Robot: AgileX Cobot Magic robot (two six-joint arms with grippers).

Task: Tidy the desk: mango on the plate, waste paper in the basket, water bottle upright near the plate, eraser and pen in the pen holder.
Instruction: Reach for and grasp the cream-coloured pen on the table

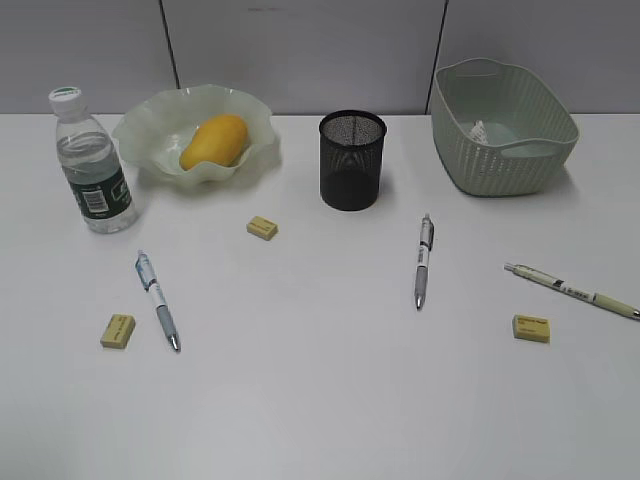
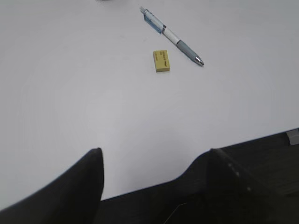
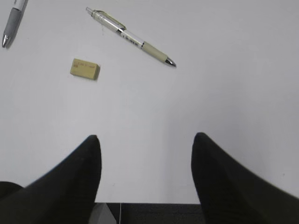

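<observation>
On the white desk (image 1: 320, 410) the mango (image 1: 213, 141) lies in the ruffled green plate (image 1: 150, 125). The water bottle (image 1: 92, 165) stands upright left of it. White waste paper (image 1: 478, 131) shows inside the basket (image 1: 505, 150). The black mesh pen holder (image 1: 352, 160) stands mid-back. Three erasers (image 1: 262, 228) (image 1: 118, 331) (image 1: 531, 327) and three pens (image 1: 158, 299) (image 1: 424, 260) (image 1: 575, 291) lie loose. My left gripper (image 2: 154, 154) is open above the front edge, well short of an eraser (image 2: 161, 61) and pen (image 2: 172, 36). My right gripper (image 3: 147, 140) is open, short of an eraser (image 3: 84, 68) and pen (image 3: 133, 38).
Neither arm shows in the exterior view. A grey panel wall stands behind the desk. The tip of a second pen (image 3: 11, 23) shows at the top left of the right wrist view. The desk's front edge lies under both grippers.
</observation>
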